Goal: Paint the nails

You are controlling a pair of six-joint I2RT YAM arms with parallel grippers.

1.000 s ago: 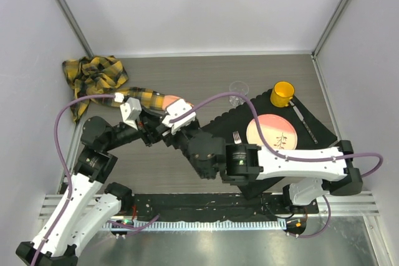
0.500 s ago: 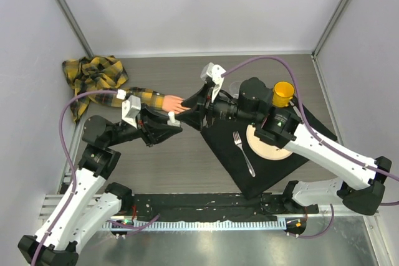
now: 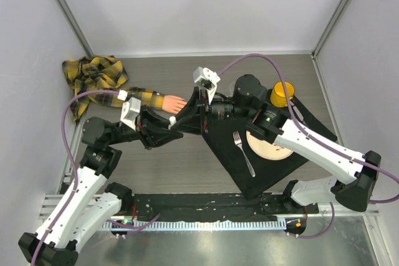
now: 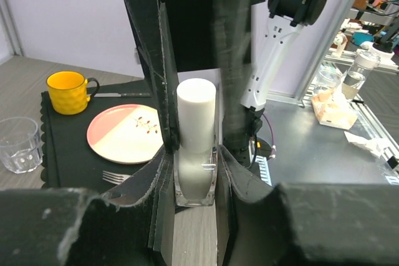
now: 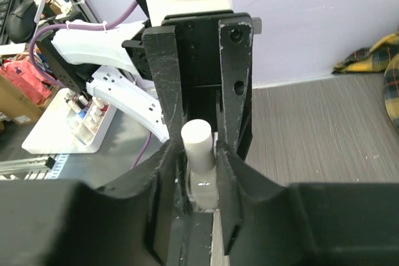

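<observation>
A small clear bottle [image 4: 195,182] with a white cap [image 4: 196,113] stands upright between both grippers. My left gripper [image 4: 195,157] is shut on the bottle's glass body. My right gripper [image 5: 201,154] meets it from the opposite side, and its fingers [image 4: 163,60] are closing on both sides of the cap [image 5: 197,141]. In the top view the left gripper [image 3: 168,121] and right gripper [image 3: 182,118] meet just in front of the peach fake hand [image 3: 173,103], which sticks out of a yellow-black plaid sleeve [image 3: 140,96]. The nails are too small to make out.
A black mat [image 3: 280,166] on the right carries a pink plate [image 3: 265,146], a fork [image 3: 244,154] and a yellow mug [image 3: 282,93]. A clear glass [image 4: 19,144] stands beside the mat. Bunched plaid cloth [image 3: 93,73] lies at the back left.
The right arm swung from low in front round to the back right, then slid its gripper left onto the bottle and narrowed its jaws round the cap. The left gripper stayed put.
</observation>
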